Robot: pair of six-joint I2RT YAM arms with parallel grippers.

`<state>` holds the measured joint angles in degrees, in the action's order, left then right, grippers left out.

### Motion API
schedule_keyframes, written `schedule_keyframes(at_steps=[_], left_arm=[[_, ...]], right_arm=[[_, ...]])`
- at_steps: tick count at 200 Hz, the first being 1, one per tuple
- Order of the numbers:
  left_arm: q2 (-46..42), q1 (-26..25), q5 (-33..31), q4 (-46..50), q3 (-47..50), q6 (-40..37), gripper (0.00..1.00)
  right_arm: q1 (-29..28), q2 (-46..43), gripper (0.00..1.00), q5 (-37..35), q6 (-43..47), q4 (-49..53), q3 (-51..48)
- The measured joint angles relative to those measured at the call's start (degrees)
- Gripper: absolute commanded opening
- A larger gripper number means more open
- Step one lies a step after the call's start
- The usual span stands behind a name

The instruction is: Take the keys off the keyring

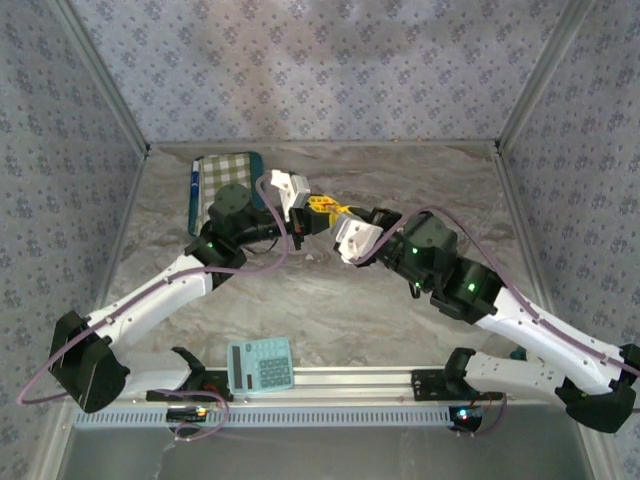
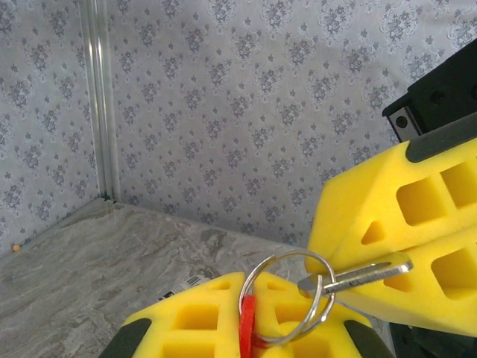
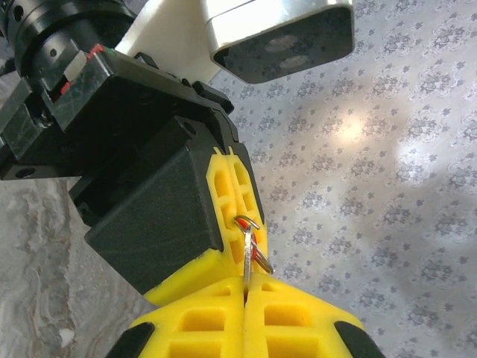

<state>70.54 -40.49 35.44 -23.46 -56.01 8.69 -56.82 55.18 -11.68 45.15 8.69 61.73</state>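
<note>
Left gripper, at the bottom of its wrist view, is clamped on the red key, whose lower end is cut off by the frame edge. Right gripper, entering from the right, is closed on a metal blade; how far the blade reaches between the pads cannot be told. Both pieces are threaded on the ring. At the centre of the top view, key and ring are too small to be made out above the table.
</note>
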Motion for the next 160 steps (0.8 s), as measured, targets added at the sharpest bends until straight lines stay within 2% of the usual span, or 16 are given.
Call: schedule_keyframes(at_steps=[97,160], left_arm=[[0.0,0.8,0.1,6.8,-0.4,-0.3,0.00],[-0.2,0.2,1.7,13.7,-0.5,-4.3,0.00]], right_arm=[[-1.1,3.9,0.00,-4.3,3.6,0.1,0.0],[-1.2,5.1,0.00,-4.2,5.3,3.2,0.1]])
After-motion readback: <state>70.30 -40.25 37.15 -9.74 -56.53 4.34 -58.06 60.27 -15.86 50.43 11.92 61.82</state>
